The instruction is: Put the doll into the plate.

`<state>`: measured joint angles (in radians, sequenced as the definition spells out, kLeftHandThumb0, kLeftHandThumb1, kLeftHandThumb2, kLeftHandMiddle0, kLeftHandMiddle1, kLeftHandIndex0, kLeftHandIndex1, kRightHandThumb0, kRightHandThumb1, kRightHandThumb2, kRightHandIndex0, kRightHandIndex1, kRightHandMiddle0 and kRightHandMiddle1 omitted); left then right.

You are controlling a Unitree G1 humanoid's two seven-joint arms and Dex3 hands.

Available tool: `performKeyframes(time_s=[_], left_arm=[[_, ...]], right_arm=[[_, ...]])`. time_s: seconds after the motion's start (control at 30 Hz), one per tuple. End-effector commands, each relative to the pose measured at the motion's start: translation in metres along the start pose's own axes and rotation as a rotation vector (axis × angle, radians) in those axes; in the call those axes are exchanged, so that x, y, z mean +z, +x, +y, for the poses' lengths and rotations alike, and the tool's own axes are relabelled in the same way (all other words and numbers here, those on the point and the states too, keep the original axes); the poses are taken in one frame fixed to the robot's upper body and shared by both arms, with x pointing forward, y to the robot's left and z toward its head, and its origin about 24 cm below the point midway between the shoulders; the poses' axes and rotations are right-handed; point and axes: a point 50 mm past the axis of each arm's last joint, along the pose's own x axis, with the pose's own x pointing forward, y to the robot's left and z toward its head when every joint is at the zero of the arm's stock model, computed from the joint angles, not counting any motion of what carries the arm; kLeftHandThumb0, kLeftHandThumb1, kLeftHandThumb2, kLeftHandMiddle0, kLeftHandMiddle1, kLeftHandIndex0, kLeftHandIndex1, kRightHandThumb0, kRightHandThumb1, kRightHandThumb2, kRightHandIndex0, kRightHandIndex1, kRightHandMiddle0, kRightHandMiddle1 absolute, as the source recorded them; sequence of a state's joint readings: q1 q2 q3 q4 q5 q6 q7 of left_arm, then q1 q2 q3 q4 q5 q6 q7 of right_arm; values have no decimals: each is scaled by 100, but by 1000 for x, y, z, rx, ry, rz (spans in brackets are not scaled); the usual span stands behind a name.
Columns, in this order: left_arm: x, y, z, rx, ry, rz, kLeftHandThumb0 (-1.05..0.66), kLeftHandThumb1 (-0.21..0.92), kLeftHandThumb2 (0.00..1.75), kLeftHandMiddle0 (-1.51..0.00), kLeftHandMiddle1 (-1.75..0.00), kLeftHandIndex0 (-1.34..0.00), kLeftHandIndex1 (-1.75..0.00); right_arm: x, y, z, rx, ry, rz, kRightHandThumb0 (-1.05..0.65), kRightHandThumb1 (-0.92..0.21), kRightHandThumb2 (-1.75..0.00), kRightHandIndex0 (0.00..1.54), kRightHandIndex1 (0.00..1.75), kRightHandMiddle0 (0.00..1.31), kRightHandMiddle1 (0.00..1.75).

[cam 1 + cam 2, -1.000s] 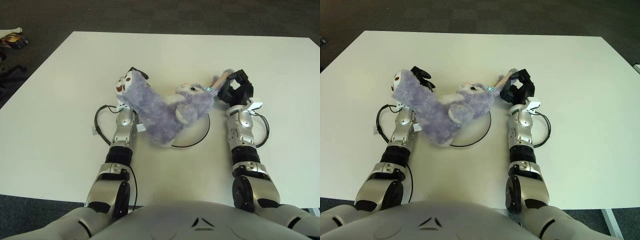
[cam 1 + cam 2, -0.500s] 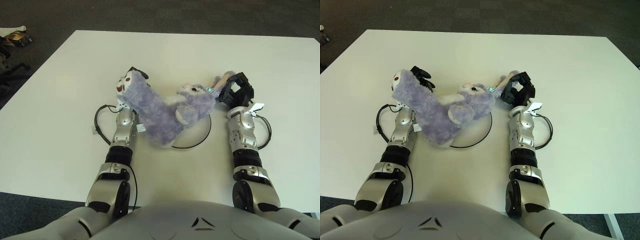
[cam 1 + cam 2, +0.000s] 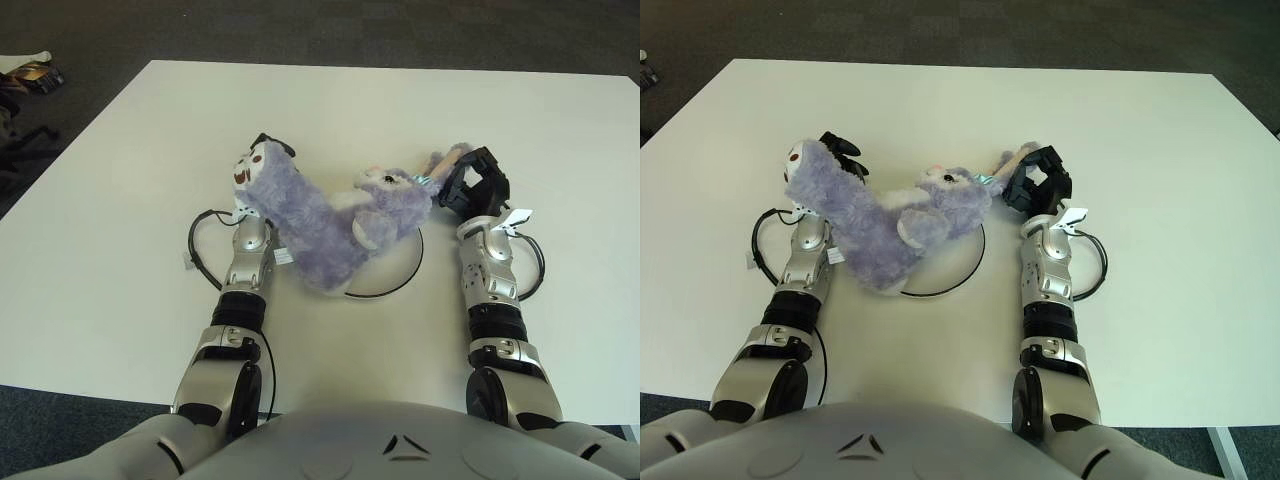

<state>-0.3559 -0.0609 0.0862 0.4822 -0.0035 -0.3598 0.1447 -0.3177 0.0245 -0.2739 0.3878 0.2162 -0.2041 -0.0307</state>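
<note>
The doll (image 3: 325, 225) is a purple plush animal lying slantwise over the left part of the plate (image 3: 385, 292), a white dish with a dark rim in the middle of the table. Its feet end points up left and its head (image 3: 385, 185) up right. My left hand (image 3: 262, 152) is under and around the feet end, fingers curled on it. My right hand (image 3: 472, 185) is at the plate's far right edge, fingers curled on the doll's ear (image 3: 447, 158). The doll hides much of the plate.
The white table (image 3: 450, 100) reaches far ahead and to both sides. A black cable loop (image 3: 198, 250) lies by my left wrist and another (image 3: 535, 265) by my right wrist. Some items (image 3: 30, 75) lie on the dark floor at far left.
My right forearm has shifted slightly to the right and the hand a little nearer. The doll and my left hand have hardly moved.
</note>
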Motion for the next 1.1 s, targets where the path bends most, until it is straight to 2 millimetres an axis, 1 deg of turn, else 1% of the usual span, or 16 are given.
performKeyframes(time_s=[0.0,1.07], left_arm=[[-25,-19,10,40,21,109,-1,18,148,-60,-175,-59,-175],[-24,-19,10,34,29,112,-1,17,149,-61,-175,-60,-175]], right_arm=[[-26,-17,-14,-55,-4,127,-47,-34,-129,134,175,60,175],[-25,-19,-14,-65,2,143,-48,-32,-131,132,175,61,175]])
